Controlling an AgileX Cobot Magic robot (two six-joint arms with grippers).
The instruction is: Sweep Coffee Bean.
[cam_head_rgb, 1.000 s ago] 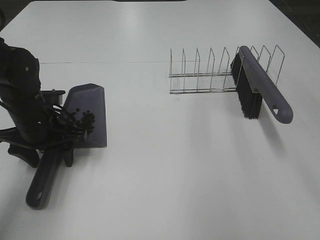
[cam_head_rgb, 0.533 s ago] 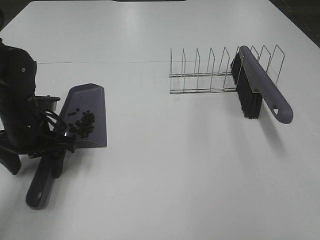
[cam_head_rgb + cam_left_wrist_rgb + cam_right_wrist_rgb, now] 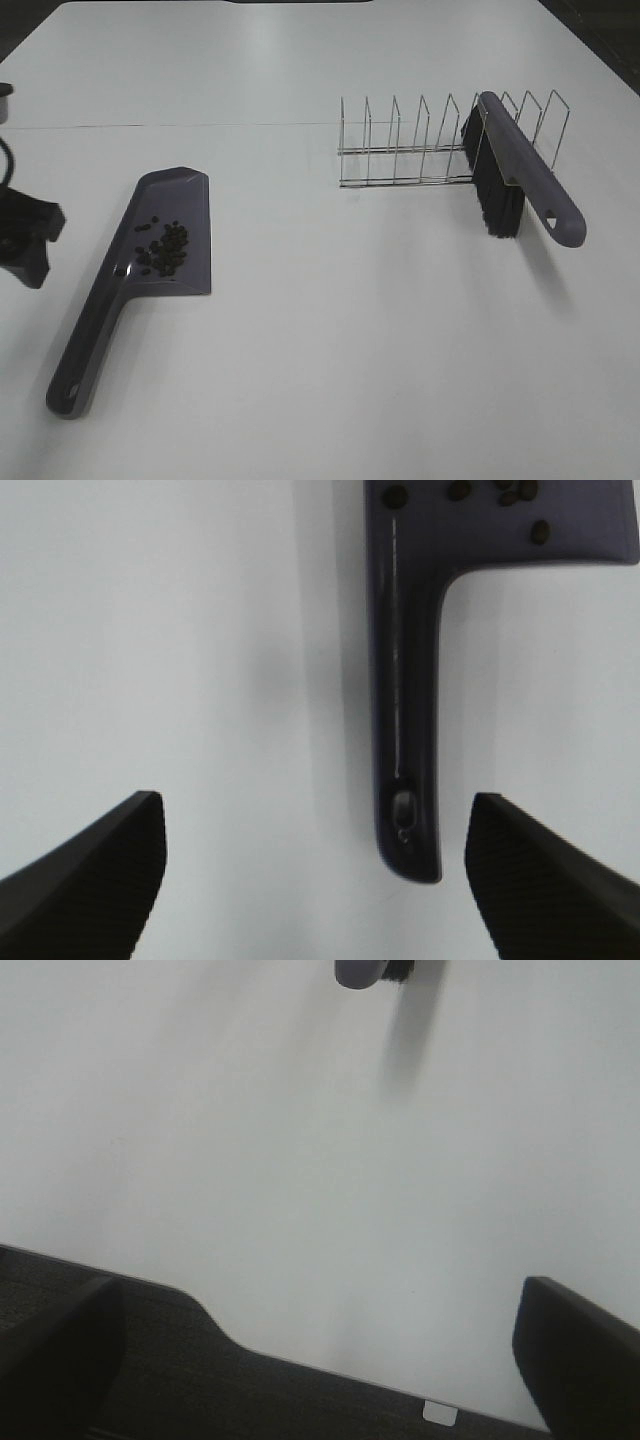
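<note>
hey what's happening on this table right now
Nothing is being held. The coffee beans sit in the dustpan, which lies flat on the white table. The left hand is open above the dustpan's handle, not touching it. The brush rests in the wire rack, and the right hand is open near the table's edge.

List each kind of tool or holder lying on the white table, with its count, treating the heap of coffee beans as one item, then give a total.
Dustpan: 1
Brush: 1
Wire rack: 1
Heap of coffee beans, lying in the dustpan: 1
Total: 4
</note>
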